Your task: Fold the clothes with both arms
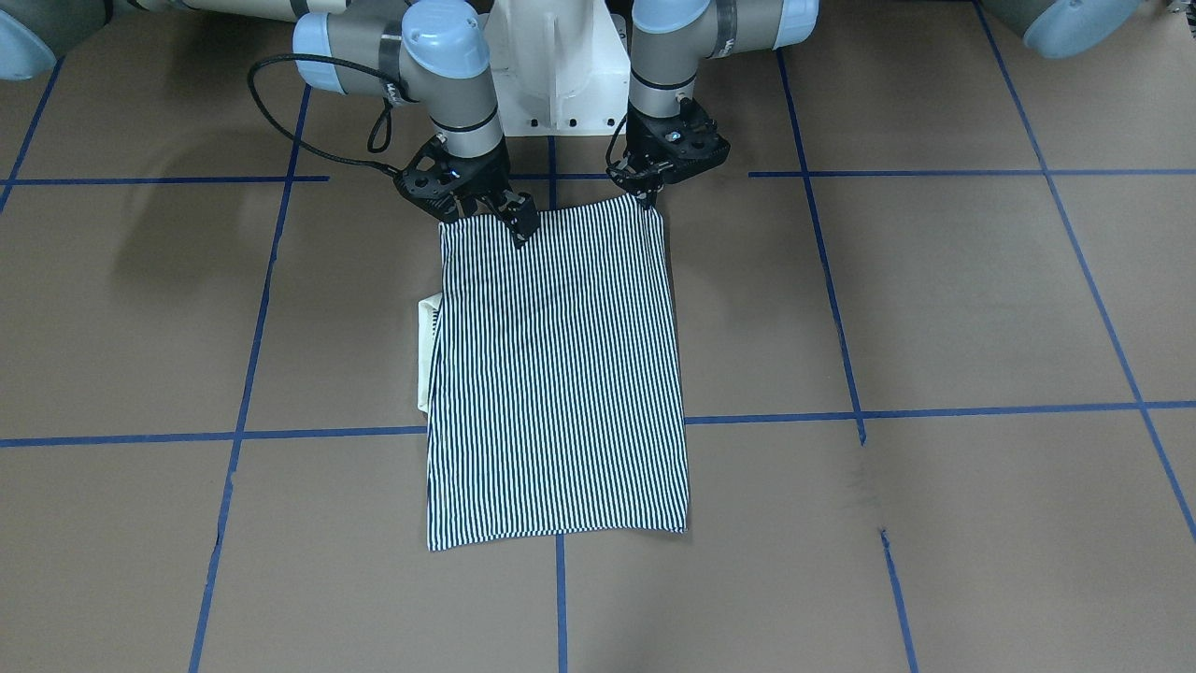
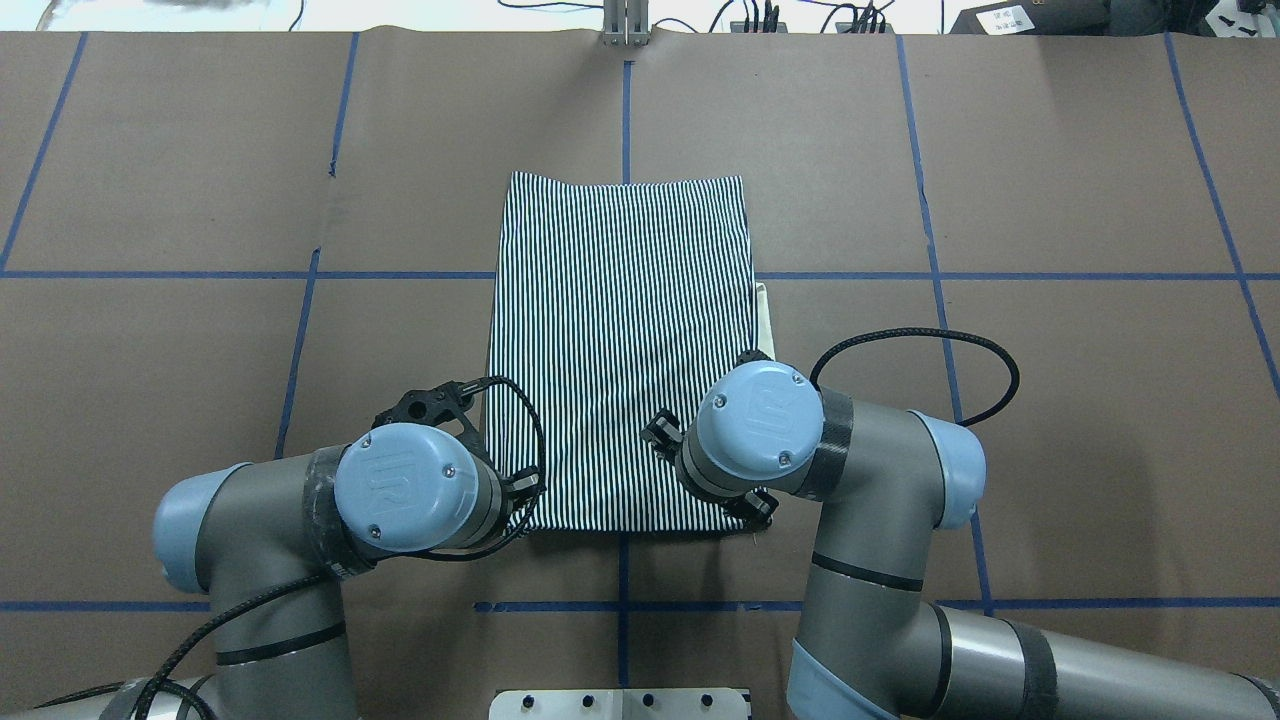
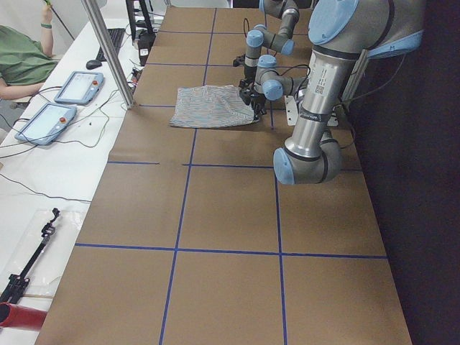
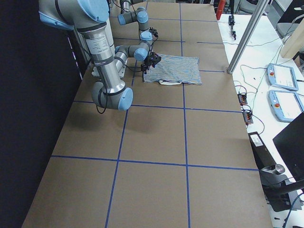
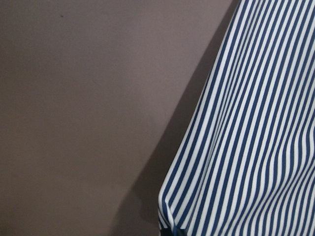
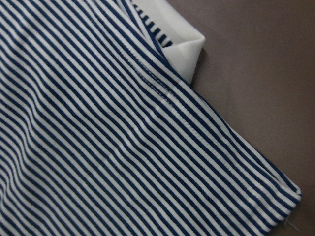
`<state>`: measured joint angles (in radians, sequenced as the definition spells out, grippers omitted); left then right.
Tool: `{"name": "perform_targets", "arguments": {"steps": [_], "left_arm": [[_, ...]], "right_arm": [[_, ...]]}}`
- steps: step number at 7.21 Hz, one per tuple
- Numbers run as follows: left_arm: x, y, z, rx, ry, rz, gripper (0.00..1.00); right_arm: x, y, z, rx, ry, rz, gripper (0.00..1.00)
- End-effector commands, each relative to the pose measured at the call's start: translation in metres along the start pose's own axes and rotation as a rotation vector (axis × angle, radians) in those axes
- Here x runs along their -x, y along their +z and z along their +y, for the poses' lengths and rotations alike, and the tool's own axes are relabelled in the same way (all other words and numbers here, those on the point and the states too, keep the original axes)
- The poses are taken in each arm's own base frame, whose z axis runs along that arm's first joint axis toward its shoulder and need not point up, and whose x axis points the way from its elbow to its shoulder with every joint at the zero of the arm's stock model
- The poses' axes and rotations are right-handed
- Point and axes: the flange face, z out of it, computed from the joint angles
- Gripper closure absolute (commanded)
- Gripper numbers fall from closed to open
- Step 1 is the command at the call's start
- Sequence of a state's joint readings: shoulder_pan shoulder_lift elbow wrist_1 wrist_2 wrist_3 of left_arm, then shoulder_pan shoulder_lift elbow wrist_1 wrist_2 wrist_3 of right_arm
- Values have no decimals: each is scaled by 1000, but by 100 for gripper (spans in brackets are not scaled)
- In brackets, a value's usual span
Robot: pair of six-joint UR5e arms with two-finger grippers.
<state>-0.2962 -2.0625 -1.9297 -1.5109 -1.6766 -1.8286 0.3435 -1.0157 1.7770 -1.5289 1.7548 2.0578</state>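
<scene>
Navy-and-white polo shirt (image 1: 561, 374), likely light and limp: grip corners at table's (image 1: 934, 299) robot-side edge. Left gripper (image 1: 647, 196) pinches one; right gripper (image 1: 506, 217) unclear.

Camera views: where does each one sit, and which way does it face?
Front-facing: across the table, facing the robot; left arm, right arm, white pedestal.
Overhead: above the table, looking down; both arms.
Exterior left: table's end; left arm nearest.
Exterior right: opposite end; right arm nearest.
Left wrist: down onto striped polo shirt edge; no arm.
Right wrist: down onto shirt, cream collar; no arm.
Front-facing and overhead share left tool, right tool.
</scene>
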Motion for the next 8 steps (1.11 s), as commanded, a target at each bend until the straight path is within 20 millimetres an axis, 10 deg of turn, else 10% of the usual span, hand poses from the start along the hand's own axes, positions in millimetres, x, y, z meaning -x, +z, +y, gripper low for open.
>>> {"name": "perform_targets", "arguments": {"steps": [1,8], "left_arm": [[0,-2,0,1,1,4,100],[0,-2,3,5,4,4,100]], "right_arm": [[-4,9,0,-16,24,19,0],[-25,34,1,-29,16,69,0]]}}
